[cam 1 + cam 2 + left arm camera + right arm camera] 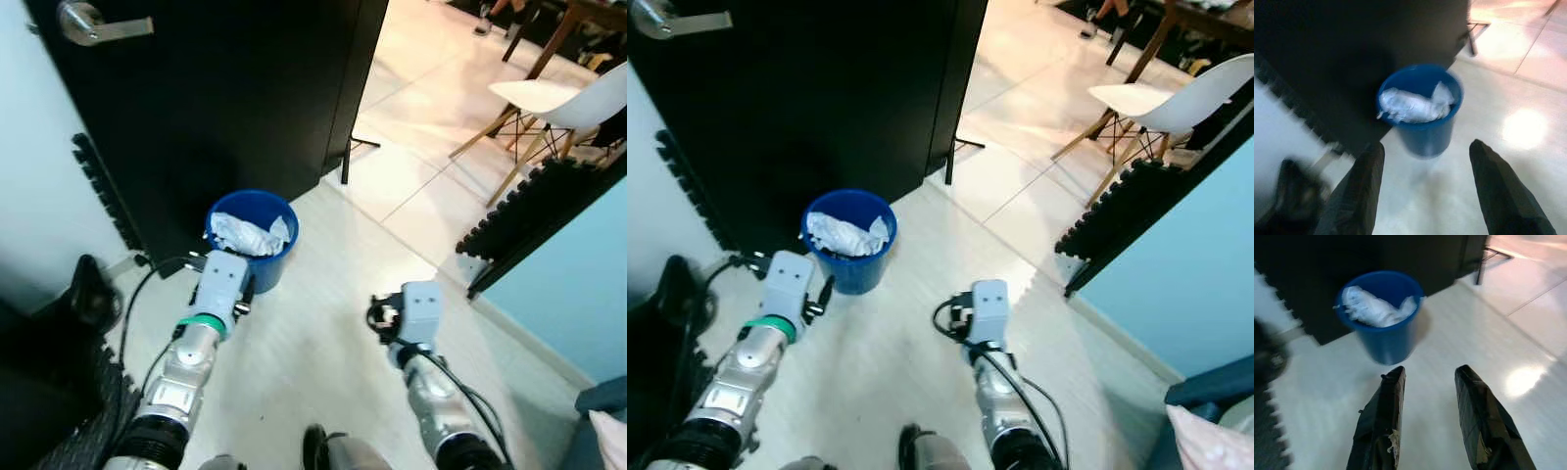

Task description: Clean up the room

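A blue bin (253, 238) stands on the pale floor against the black door (216, 88), with crumpled white paper (247, 235) inside it. My left gripper (1425, 166) hovers just short of the bin, open, with nothing between its fingers (1364, 191). My right gripper (1426, 382) is lower and to the right of the bin, also open and empty; its fingers (1383, 416) point toward the bin (1382, 316). In the head views the wrist housings (223, 279) (416, 313) hide both pairs of fingers.
A black bag (83, 294) lies at the left by the white wall. A white chair (558, 103) with wooden legs stands at the back right, beside a black ribbed panel (534, 211) and a light blue wall (578, 284).
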Motion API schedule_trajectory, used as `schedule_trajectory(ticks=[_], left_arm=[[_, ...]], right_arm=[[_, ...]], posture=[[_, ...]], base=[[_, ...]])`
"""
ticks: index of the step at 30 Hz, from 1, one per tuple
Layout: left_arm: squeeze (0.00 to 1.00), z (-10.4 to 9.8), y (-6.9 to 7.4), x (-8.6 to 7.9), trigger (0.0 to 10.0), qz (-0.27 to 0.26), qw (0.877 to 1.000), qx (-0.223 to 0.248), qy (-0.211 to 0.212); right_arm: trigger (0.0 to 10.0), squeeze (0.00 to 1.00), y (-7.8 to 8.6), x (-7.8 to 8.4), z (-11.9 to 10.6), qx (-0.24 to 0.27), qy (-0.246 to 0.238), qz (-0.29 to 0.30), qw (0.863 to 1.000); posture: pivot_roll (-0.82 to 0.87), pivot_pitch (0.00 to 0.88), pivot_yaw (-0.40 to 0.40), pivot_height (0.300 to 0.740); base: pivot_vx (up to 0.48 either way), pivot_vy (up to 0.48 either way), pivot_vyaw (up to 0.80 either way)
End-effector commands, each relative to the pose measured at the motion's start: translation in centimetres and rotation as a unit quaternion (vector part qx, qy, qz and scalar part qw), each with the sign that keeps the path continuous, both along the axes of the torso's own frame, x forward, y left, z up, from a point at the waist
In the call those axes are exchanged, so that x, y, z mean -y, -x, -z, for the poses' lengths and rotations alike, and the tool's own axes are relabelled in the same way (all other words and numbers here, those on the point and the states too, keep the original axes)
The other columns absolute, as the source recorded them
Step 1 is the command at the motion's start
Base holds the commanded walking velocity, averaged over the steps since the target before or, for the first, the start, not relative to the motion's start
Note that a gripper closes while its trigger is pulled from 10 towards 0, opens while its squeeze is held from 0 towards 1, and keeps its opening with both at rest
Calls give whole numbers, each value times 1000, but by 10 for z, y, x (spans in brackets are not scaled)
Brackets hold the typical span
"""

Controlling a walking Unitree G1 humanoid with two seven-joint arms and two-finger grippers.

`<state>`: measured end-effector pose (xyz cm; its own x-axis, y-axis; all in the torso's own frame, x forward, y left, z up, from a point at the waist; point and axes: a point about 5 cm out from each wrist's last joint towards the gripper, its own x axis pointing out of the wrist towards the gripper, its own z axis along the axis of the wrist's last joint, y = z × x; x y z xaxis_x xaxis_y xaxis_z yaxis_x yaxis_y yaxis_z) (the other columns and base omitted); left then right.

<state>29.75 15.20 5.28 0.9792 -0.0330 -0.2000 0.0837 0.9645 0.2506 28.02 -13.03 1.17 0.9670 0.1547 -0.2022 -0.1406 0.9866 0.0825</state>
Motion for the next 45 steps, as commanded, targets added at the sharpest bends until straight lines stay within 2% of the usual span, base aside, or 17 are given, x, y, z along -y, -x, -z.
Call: schedule_trajectory(ticks=[1,19,24,38,45], left_arm=[[0,8,4,6,10000,7,1000,-17,3],[0,11,4,9,10000,15,999,-35,0],[0,16,4,11,10000,30,998,-57,-9],[0,6,0,18,10000,51,998,-35,10],[0,2,-2,16,10000,37,999,-20,10]], right_arm=[[10000,0,5,11,7,-15,8,12,1000],[10000,0,5,10,8,-22,2,13,1000],[10000,0,6,9,10,-29,1,5,1000],[10000,0,6,7,11,-32,0,-1,999],[10000,0,6,7,10,-29,-1,-3,1000]], posture=[[-19,0,-11,740],[-19,0,-8,740],[-21,0,-6,740],[-20,0,-3,740],[-20,0,-2,740]], base=[[0,0,-675],[0,0,-781],[0,0,-781],[0,0,-781],[0,0,-781]])
